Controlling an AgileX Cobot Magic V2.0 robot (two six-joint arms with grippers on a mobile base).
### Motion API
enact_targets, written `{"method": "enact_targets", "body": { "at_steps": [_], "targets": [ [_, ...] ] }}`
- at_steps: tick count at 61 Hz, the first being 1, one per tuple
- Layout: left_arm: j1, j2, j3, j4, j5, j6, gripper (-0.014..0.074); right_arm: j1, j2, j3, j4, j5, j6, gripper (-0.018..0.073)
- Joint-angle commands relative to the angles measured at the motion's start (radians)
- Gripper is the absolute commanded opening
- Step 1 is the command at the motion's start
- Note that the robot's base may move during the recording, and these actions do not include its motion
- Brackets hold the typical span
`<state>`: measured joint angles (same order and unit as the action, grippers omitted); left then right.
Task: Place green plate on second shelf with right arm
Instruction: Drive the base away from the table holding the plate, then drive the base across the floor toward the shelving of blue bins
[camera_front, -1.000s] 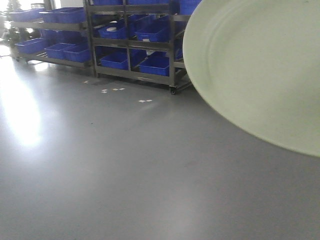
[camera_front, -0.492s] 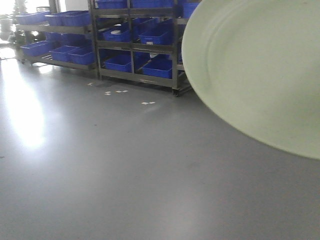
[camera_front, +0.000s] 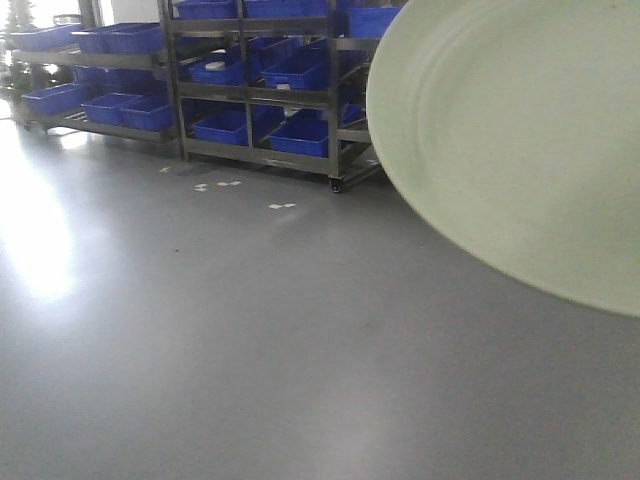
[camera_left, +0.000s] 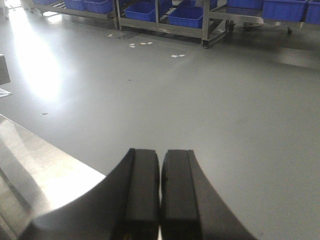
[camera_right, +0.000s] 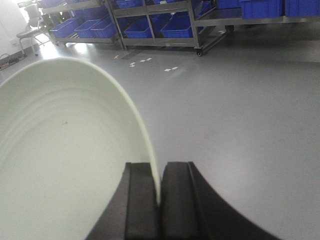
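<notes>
The green plate (camera_front: 520, 140) was in the air, clamped at its rim by the right gripper (camera_right: 159, 172), whose two dark fingers (camera_right: 142, 200) were drawn in narrow with only the thin edge of the plate between them. In the right wrist view the plate stood on edge, nearly upright. It reached away from the gripper up and to the left, and its shallow ringed face was turned to the left of that view. From the front-facing view it filled the upper right corner, cut off by the top and right edges. Being round, it had no long axis of its own; seen at a slant, it showed as an oval running from upper left to lower right, with the ringed face towards the camera. It hung over the bare grey floor (camera_front: 250, 350), well apart from the metal racks (camera_front: 250, 95) of blue bins (camera_front: 222, 126) at the back. The left gripper (camera_left: 160, 160) had its fingers closed flat against each other, above the floor and just beside a steel surface (camera_left: 35, 165). Small white marks (camera_front: 283, 206) lay on the floor in front of the racks. They were too small to read, and no writing on the bins could be made out.
</notes>
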<state>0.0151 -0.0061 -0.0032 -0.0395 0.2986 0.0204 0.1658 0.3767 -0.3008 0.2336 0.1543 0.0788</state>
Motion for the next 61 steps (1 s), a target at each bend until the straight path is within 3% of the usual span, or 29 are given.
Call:
{"method": "enact_targets", "body": {
  "at_steps": [1, 61],
  "targets": [
    [-0.001, -0.021, 0.040, -0.001, -0.080, 0.000, 0.0124, -0.006, 0.003, -0.037, 0.007, -0.106, 0.002, 0.0048],
    [-0.001, -0.021, 0.040, -0.001, -0.080, 0.000, 0.0124, -0.006, 0.003, -0.037, 0.007, -0.106, 0.002, 0.0048]
  ]
}}
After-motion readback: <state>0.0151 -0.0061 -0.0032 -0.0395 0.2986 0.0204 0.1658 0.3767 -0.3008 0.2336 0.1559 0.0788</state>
